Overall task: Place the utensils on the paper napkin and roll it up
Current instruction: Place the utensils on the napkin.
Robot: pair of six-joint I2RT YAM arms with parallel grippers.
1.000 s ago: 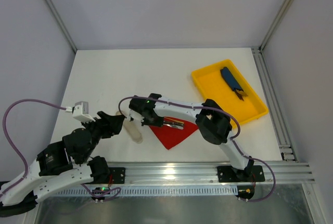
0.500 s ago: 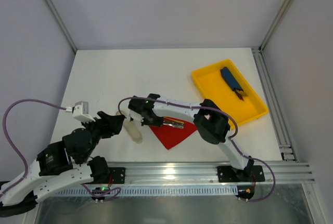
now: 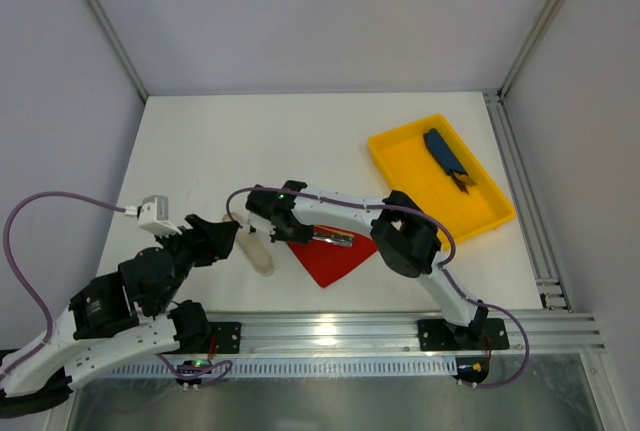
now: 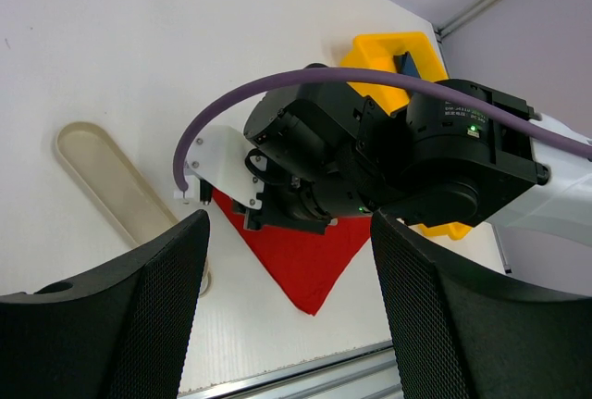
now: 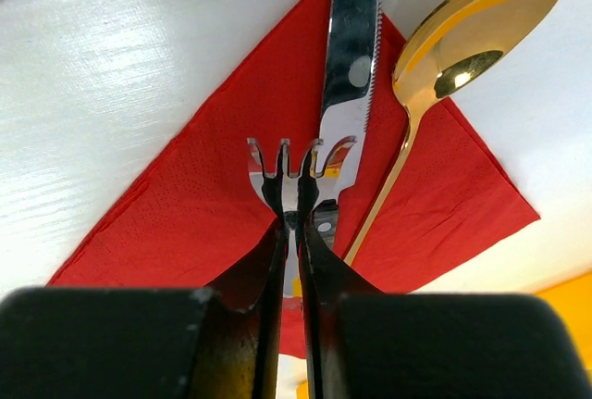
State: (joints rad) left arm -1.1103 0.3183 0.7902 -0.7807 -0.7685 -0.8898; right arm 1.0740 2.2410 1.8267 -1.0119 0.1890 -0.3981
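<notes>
The red paper napkin (image 3: 335, 259) lies on the white table near the front; it also shows in the right wrist view (image 5: 194, 214) and the left wrist view (image 4: 310, 251). A gold spoon (image 5: 444, 56) and a silver serrated knife (image 5: 350, 56) lie on it. My right gripper (image 5: 296, 223) is shut on the fork (image 5: 296, 163), tines pointing away, over the napkin beside the knife. In the top view the right gripper (image 3: 285, 223) is at the napkin's left corner. My left gripper (image 3: 215, 236) is open and empty, left of the napkin, its mesh pads (image 4: 139, 325) wide apart.
A pale beige oblong tray lies between the two grippers, also in the left wrist view (image 4: 111, 186). A yellow tray (image 3: 400, 156) at the right holds a dark-blue oblong item (image 3: 445, 156). The table's front rail (image 3: 330, 331) runs below the napkin.
The right arm has shifted slightly to the left with the fork in its grip. The left arm has not moved.
</notes>
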